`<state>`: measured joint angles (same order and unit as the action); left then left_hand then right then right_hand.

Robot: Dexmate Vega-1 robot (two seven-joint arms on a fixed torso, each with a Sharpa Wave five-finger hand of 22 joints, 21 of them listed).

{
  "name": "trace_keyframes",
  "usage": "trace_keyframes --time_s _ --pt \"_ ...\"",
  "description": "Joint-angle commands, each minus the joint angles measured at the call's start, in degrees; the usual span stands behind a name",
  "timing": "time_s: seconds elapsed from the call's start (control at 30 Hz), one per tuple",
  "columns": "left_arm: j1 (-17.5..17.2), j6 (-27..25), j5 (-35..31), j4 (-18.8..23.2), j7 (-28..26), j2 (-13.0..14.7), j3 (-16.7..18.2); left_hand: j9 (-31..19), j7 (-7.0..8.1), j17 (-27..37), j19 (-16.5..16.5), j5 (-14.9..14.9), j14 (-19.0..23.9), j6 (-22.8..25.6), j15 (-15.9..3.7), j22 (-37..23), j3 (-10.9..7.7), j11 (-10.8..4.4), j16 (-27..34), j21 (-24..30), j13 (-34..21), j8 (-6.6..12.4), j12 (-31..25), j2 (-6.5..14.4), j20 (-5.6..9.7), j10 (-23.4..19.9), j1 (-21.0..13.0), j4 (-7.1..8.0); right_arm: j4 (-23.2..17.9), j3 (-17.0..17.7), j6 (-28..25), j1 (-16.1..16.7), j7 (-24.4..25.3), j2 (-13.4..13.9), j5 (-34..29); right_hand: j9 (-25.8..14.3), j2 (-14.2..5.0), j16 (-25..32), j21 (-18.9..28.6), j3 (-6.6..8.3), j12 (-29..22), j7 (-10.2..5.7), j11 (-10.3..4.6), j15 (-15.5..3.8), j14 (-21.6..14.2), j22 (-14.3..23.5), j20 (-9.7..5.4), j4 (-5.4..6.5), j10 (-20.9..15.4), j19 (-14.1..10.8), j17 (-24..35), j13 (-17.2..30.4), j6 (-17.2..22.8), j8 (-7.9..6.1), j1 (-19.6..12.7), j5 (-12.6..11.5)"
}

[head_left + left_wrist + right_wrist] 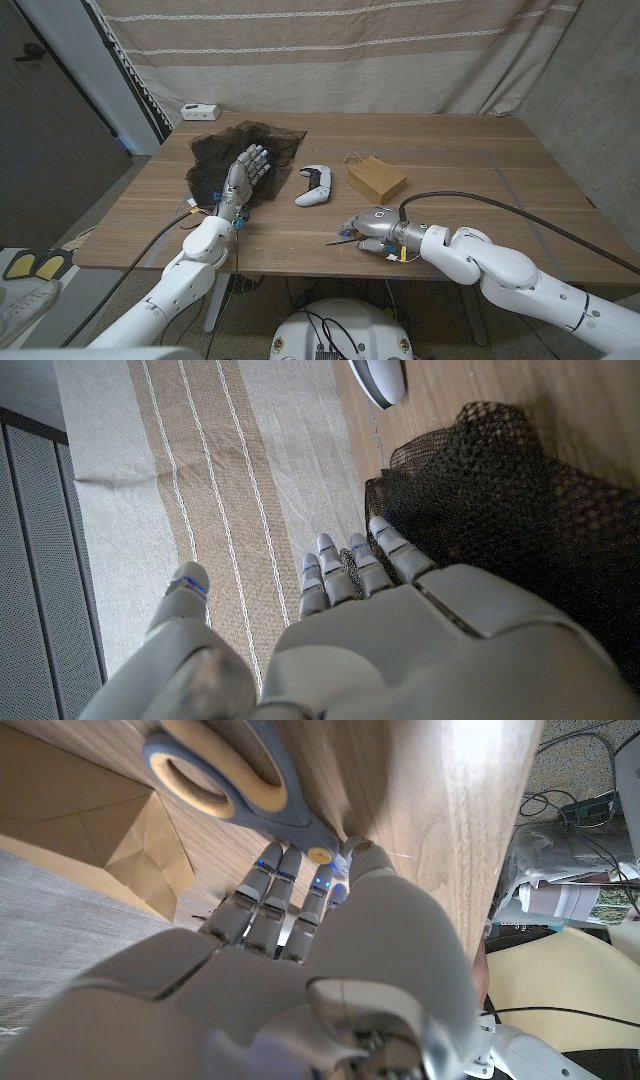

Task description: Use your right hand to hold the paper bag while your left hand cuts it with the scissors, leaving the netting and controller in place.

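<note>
The brown paper bag (377,180) lay on its side on the wooden bench (470,160), a little right of the middle, and no hand touched it. Just beside it, on its left, lay the white controller (314,185), apart from the bag. Further left, the black netting (245,145) was spread in a loose heap toward the far left part of the bench. The scissors (345,237), with blue and yellow handles, lay near the front edge, in front of the bag, under the fingers of the right hand (372,228). In the right wrist view the fingers (268,895) of this hand were curled down against the blue handle of the scissors (225,775), with the corner of the paper bag (110,830) close by; whether the hand really gripped the scissors or only pressed on them, I cannot tell. The left hand (242,178) was over the near edge of the netting, its fingers straight and apart, and it held nothing. In the left wrist view its fingers (345,565) reached beside the netting (500,500). A small white box (199,110) stood at the far left corner of the bench, well apart from everything.
</note>
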<state>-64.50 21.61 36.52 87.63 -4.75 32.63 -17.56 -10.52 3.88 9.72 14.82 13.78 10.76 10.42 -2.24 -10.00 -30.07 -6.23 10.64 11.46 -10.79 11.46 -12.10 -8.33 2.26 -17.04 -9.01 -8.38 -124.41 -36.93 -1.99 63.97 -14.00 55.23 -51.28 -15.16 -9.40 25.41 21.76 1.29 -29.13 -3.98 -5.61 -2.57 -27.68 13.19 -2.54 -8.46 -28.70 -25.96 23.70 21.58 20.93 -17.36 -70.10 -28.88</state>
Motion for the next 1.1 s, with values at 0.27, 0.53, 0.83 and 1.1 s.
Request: trace_keyframes --time_s 0.27,0.53,0.83,1.1 --pt "-1.12 0.49 0.08 0.81 -0.44 0.29 0.58 -0.28 0.23 0.26 0.38 0.29 0.59 0.29 -5.77 -0.19 0.21 0.11 -0.14 -0.20 -0.33 -0.17 0.07 0.31 4.01 -0.36 0.12 0.07 3.41 -2.08 1.44 -1.12 0.52 -1.42 0.64 -1.53 0.80 3.15 4.93 0.36 -3.55 0.31 -2.42 -11.23 -8.13 1.08 -7.58 0.18 -7.48 -5.55 2.63 0.81 2.12 -1.13 -2.90 1.64" --pt "-1.34 0.78 -0.06 0.84 -0.55 0.20 0.63 -0.28 0.18 0.26 0.37 0.31 0.57 0.36 -5.78 -0.19 0.27 -0.01 -0.14 -0.21 -0.33 -0.15 0.07 0.31 3.98 -0.39 0.14 0.08 4.79 -2.80 2.52 -1.89 0.82 -1.56 1.06 -2.38 0.55 4.00 7.82 0.59 -3.82 0.52 -3.66 -11.31 -12.46 1.79 -8.57 0.29 -8.26 -7.76 3.21 0.90 -0.05 -0.33 -4.37 2.27" --pt "-1.54 0.89 -0.12 1.02 -0.83 0.09 0.72 -0.28 0.10 0.26 0.38 0.33 0.60 0.60 -5.74 -0.19 0.36 -0.01 -0.13 -0.20 -0.33 -0.07 0.06 0.32 3.99 -0.44 0.18 0.10 6.49 -3.66 3.93 -2.81 1.38 -2.05 1.71 -3.42 0.54 5.31 11.56 0.90 -3.41 0.79 -3.43 -11.40 -18.87 2.80 -8.64 0.18 -7.36 -9.73 3.55 0.96 -0.16 -0.33 -6.63 3.18" --pt "-1.51 1.05 0.00 0.78 -0.81 -0.15 0.74 -0.28 -0.01 0.26 0.40 0.35 0.59 0.66 -5.76 -0.19 0.44 0.21 -0.14 -0.19 -0.34 -0.06 0.09 0.34 4.00 -0.40 0.24 0.13 7.91 -3.96 4.65 -3.44 1.71 -2.59 3.40 -4.23 0.75 6.28 14.80 1.20 -4.32 0.65 -4.05 -11.43 -21.79 4.15 -8.75 -0.06 -12.28 -9.66 5.21 -0.07 0.61 -0.67 -9.14 4.35"
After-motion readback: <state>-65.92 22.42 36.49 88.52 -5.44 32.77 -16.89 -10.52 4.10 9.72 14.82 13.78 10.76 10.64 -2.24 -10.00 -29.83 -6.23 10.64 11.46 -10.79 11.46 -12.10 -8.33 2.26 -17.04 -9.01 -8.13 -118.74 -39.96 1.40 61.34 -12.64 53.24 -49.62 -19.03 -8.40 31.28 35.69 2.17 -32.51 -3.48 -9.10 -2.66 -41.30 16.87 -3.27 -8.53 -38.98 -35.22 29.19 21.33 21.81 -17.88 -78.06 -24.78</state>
